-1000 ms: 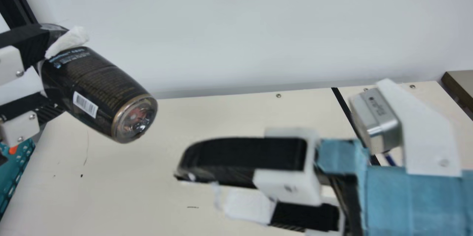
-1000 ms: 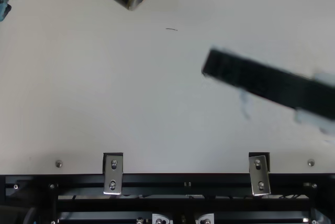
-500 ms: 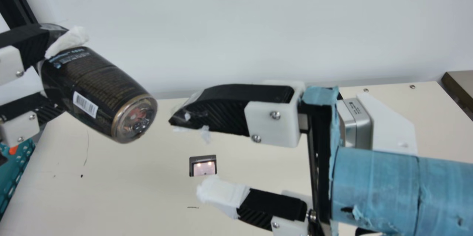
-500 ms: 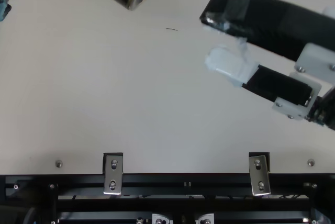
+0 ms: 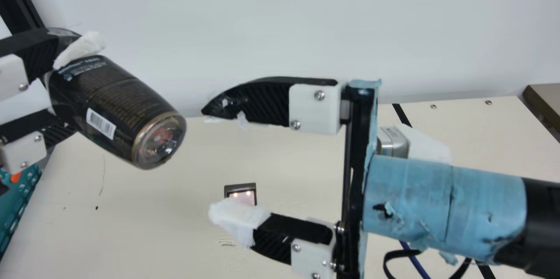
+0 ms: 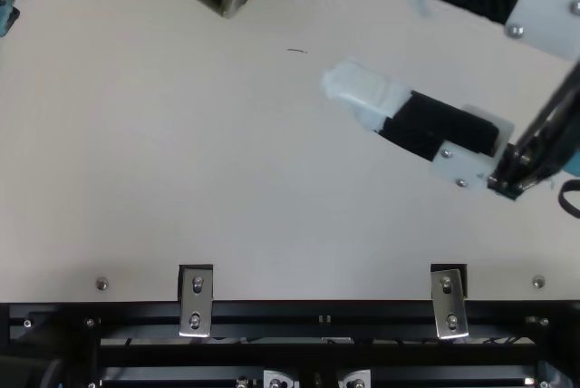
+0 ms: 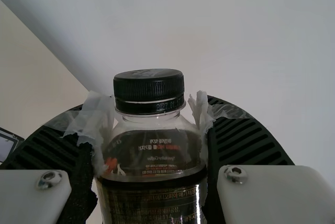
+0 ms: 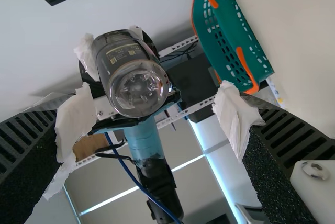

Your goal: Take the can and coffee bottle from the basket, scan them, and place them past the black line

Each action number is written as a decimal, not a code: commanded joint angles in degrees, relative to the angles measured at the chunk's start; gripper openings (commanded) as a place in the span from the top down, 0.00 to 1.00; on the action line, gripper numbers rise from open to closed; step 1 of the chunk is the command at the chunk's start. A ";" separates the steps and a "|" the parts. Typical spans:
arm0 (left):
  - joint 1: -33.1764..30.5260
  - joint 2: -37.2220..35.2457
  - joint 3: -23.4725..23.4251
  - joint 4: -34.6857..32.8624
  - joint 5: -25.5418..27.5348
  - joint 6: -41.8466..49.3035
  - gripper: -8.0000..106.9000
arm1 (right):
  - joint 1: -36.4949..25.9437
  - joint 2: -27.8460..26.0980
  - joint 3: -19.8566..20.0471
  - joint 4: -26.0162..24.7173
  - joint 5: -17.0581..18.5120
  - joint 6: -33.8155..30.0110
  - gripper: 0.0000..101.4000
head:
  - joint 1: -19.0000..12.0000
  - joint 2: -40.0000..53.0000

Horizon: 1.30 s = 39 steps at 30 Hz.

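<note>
The coffee bottle [image 5: 109, 99] hangs tilted above the table at the main view's left, base towards the right and barcode label showing. My left gripper [image 5: 68, 86] is shut on its upper part. In the left wrist view, the black cap stands up between the fingers of my left gripper [image 7: 149, 111]. To the right of the bottle's base and apart from it, my right gripper [image 5: 208, 161] is open with nothing between its fingers. In the right wrist view the bottle's clear base [image 8: 138, 90] faces my open right gripper [image 8: 152, 92]. The scanner [image 5: 241, 192] is partly behind the lower right finger.
The teal basket [image 8: 225, 35] with orange handles shows in the right wrist view, its edge at the main view's far left. The black line [image 5: 401, 115] crosses the table behind my right arm, where cables [image 5: 413, 259] hang. Metal brackets [image 6: 449, 302] line the near table edge.
My right gripper has swung up and left in the main view, and its fingers now show farther apart. The scanner has come into sight. The bottle and my left gripper have kept still.
</note>
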<state>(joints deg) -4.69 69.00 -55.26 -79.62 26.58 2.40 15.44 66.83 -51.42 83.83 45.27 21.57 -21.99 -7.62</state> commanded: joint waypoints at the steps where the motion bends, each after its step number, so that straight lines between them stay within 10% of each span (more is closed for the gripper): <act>1: 0.00 0.00 0.00 0.00 0.00 0.00 0.84 | 0.63 0.42 -0.27 1.60 -0.75 -0.66 0.00 | -0.14 -0.03; 22: 0.00 0.00 0.00 0.00 0.00 0.00 0.84 | 12.30 5.27 -1.36 15.65 -9.35 -19.87 0.00 | -0.14 -0.03; 39: 0.00 0.00 0.00 0.00 0.00 0.00 0.84 | 10.31 5.89 -4.00 16.02 -5.55 -22.77 0.00 | -0.14 -0.03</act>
<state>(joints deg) -4.69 69.00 -55.26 -79.62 26.58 2.40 25.75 72.73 -55.42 99.85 39.72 -1.20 -21.99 -7.62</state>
